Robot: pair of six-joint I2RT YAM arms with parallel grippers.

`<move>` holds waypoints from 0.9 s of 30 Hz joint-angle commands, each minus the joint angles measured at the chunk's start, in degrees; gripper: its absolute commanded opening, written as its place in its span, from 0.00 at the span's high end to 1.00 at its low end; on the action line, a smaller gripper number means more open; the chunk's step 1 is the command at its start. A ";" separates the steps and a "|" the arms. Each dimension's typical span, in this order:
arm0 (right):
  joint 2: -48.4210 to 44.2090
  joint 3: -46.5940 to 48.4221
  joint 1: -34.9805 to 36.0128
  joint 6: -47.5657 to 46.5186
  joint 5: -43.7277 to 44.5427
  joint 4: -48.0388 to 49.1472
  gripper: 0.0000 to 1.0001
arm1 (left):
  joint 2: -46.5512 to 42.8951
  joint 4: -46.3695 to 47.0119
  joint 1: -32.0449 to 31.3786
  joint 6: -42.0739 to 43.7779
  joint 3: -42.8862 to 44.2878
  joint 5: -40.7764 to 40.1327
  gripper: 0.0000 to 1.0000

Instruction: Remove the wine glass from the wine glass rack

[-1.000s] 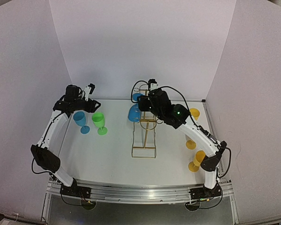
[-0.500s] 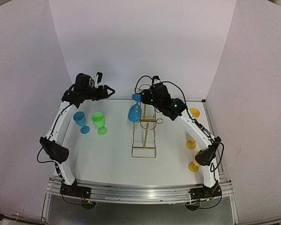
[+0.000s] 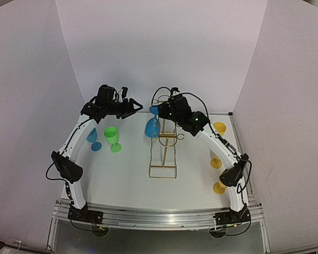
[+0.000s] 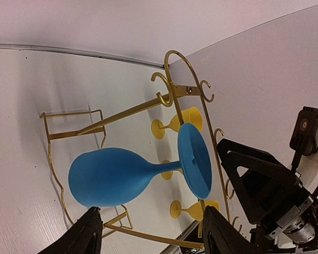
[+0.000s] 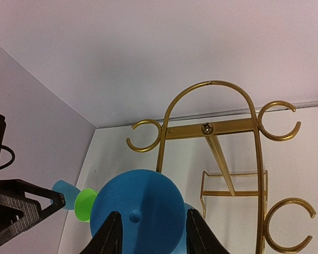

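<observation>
The gold wine glass rack [image 3: 163, 167] stands mid-table. A blue wine glass [image 3: 152, 127] hangs upside down on its left side, foot [image 3: 155, 109] at the top. My right gripper [image 3: 162, 109] is open just above that foot. In the right wrist view its fingers [image 5: 109, 236] straddle the blue foot disc [image 5: 138, 214] beside the rack's top arch [image 5: 209, 128]. My left gripper [image 3: 131, 108] is open and empty, left of the glass. In the left wrist view [image 4: 153, 239] it faces the bowl [image 4: 108, 177] and rack [image 4: 127, 110], apart from both.
A green glass [image 3: 113, 138] and another blue glass [image 3: 94, 141] stand upright at the left, under my left arm. Three yellow glasses [image 3: 220, 127] [image 3: 216, 162] [image 3: 220, 185] stand by the right wall, behind my right arm. White walls enclose the table.
My left gripper has swung up and right, away from the blue and green glasses toward the rack. My right gripper rose slightly to the top of the hanging glass's foot.
</observation>
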 commanded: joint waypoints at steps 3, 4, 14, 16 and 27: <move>1.98 0.20 -0.08 1.27 -1.60 1.11 0.64 | 2.54 2.83 -1.69 -1.44 4.36 -0.46 0.36; 2.07 0.22 -0.08 1.29 -1.64 1.07 0.64 | 2.84 3.01 -1.87 -1.46 4.60 -0.60 0.36; 2.78 0.49 -0.08 1.18 -2.23 1.20 0.71 | 5.27 3.95 -3.25 -0.80 7.37 -2.84 0.42; 2.76 0.56 -0.08 0.96 -2.27 1.24 0.72 | 5.65 4.20 -3.26 -0.26 8.10 -3.62 0.44; 3.77 1.21 -0.12 0.00 -4.06 1.58 0.67 | 6.67 4.63 -3.69 0.42 8.10 -4.09 0.51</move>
